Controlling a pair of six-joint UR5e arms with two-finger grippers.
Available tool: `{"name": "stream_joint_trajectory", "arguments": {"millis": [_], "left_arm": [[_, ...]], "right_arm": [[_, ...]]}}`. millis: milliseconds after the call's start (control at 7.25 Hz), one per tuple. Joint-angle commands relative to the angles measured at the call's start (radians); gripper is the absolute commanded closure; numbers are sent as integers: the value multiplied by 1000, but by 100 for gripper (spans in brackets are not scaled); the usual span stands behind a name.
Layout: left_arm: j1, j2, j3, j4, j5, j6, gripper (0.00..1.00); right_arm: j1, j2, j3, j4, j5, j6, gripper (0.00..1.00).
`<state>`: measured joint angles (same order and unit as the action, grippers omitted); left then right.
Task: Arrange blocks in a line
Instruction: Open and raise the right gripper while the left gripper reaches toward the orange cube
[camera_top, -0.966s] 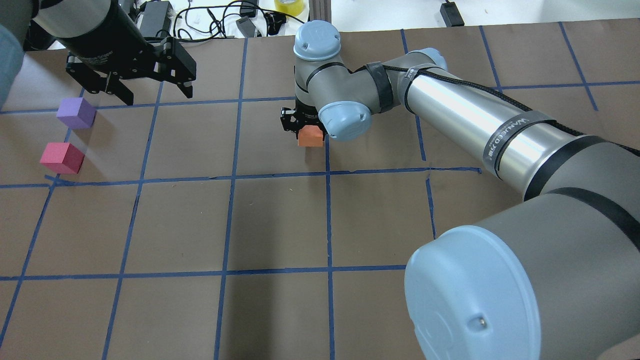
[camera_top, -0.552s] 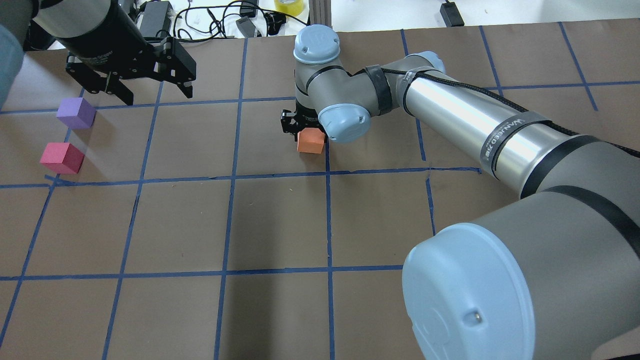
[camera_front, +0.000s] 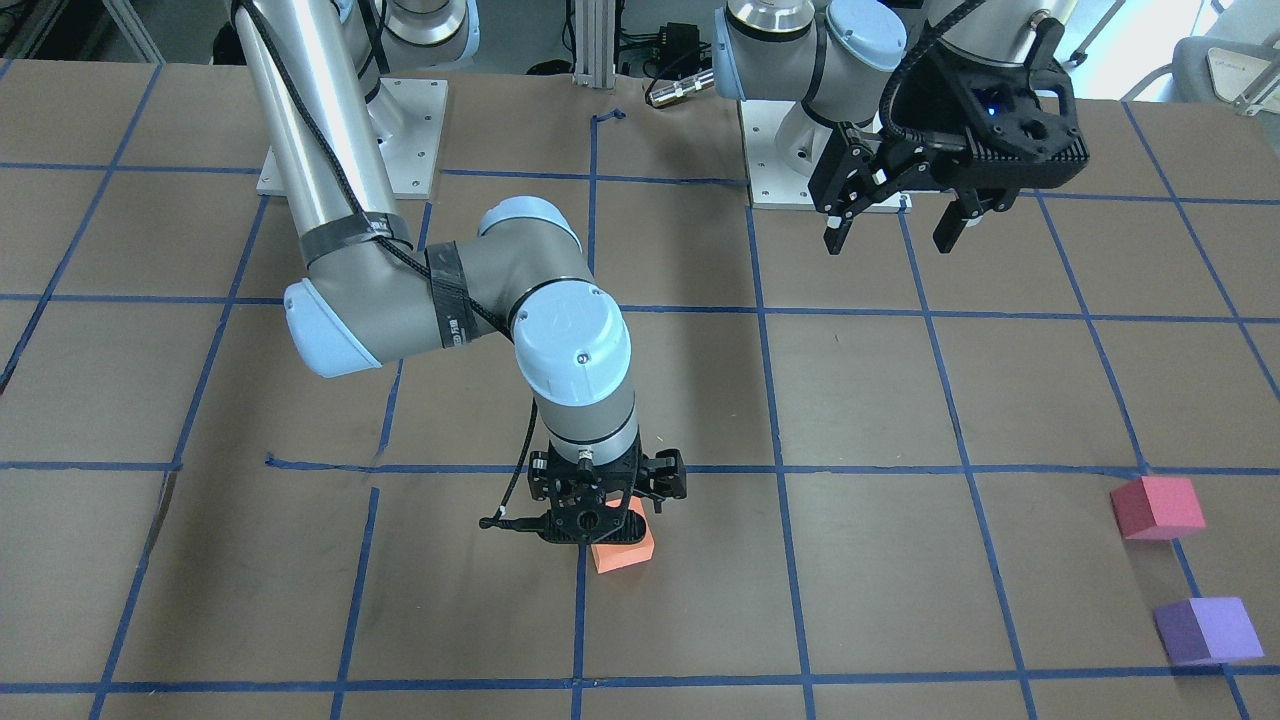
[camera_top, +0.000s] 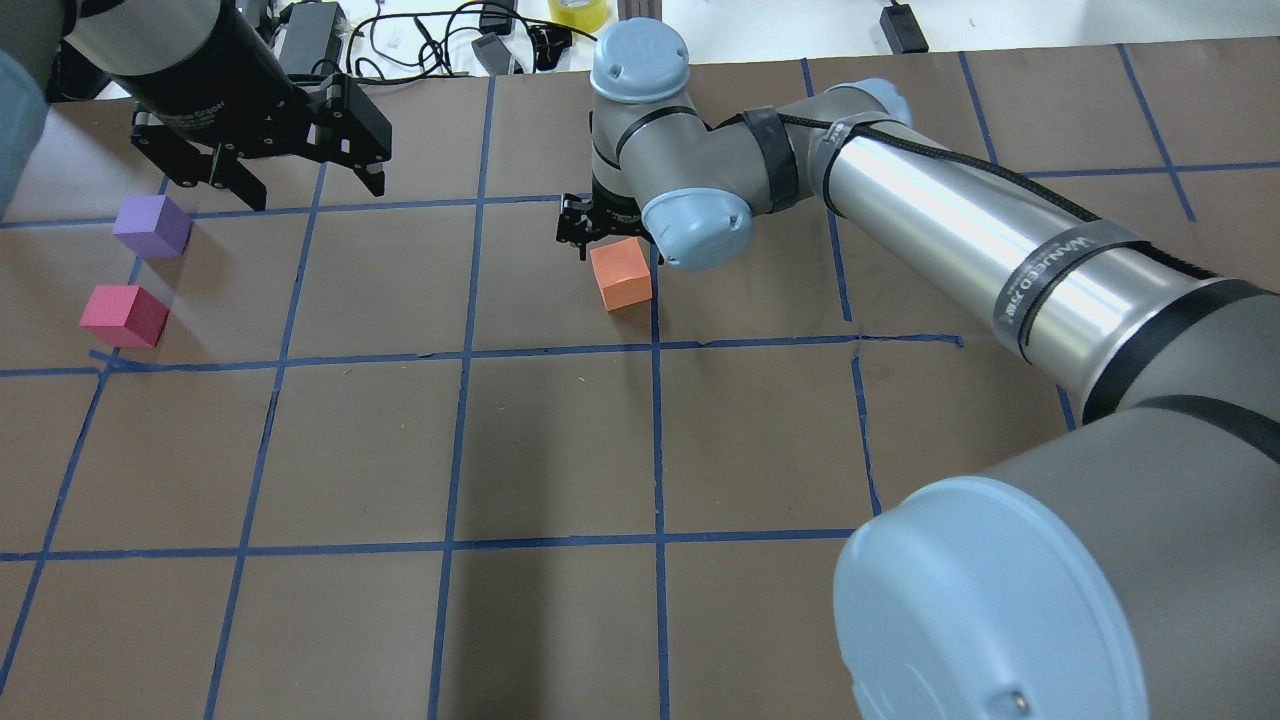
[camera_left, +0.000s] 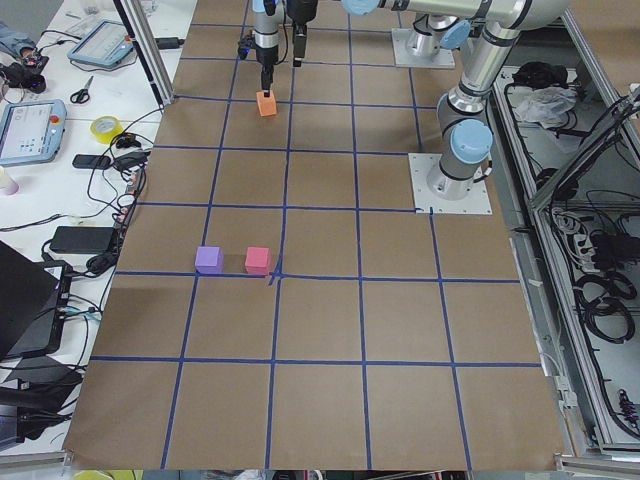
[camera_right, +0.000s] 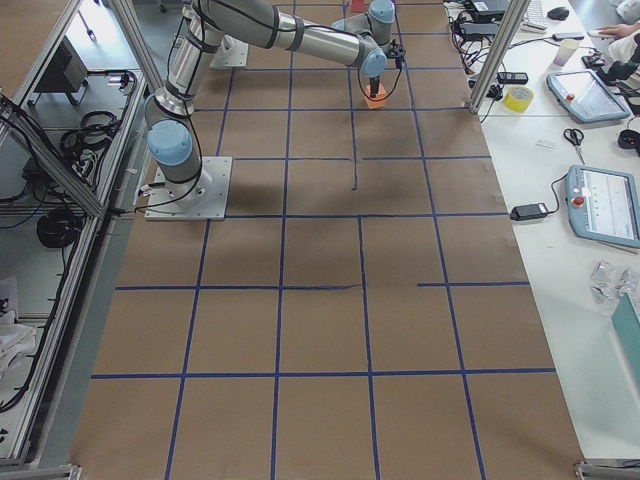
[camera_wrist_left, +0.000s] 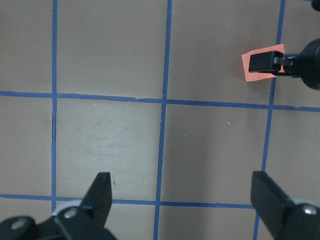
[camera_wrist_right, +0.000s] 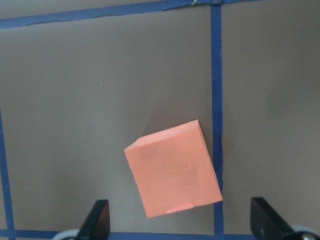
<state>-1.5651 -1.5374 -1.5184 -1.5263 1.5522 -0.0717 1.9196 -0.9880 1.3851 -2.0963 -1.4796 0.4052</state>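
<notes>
Orange block (camera_wrist_right: 173, 169) skewed, corner on blue tape (camera_wrist_right: 216, 75); right fingers (camera_wrist_right: 97, 220) spread above it; left fingers (camera_wrist_left: 102, 192) spread, well apart.

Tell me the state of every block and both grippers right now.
orange block, resting on the table, askew to the blue tape line, not gripped.
pinkish-red block, resting on the table, untouched, a gap from the purple one.
purple block, resting on the table, untouched.
right gripper, open, jaws wide apart over the orange block, holding nothing.
left gripper, open, empty, hovering above the table.
</notes>
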Motion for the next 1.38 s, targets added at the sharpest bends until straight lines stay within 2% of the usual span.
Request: {"name": "stream_joint_trajectory", "arguments": {"millis": [0, 138, 276, 414, 552, 690, 966, 1241], "left_arm": [[0, -16, 1, 9, 0, 3, 0], [0, -33, -8, 46, -4, 4, 0], [2, -74, -23, 82, -3, 3, 0], [2, -136, -25, 215, -10, -3, 0], [0, -189, -25, 269, -11, -11, 0], [-22, -245, -23, 311, -11, -45, 0], [-113, -395, -19, 499, -11, -182, 0], [-203, -508, 21, 581, 0, -359, 0]], "right_arm": [[-77, -160, 5, 175, -5, -96, 0], [-146, -235, 6, 221, -13, -246, 0], [-178, -303, 8, 314, -68, -366, 0], [-186, -361, 11, 426, -167, -417, 0], [-195, -406, 15, 500, -186, -460, 0], [-197, -449, 18, 545, -182, -463, 0], [-220, -456, 28, 544, -145, -465, 0], [-314, -459, 28, 561, -107, -509, 0]]}}
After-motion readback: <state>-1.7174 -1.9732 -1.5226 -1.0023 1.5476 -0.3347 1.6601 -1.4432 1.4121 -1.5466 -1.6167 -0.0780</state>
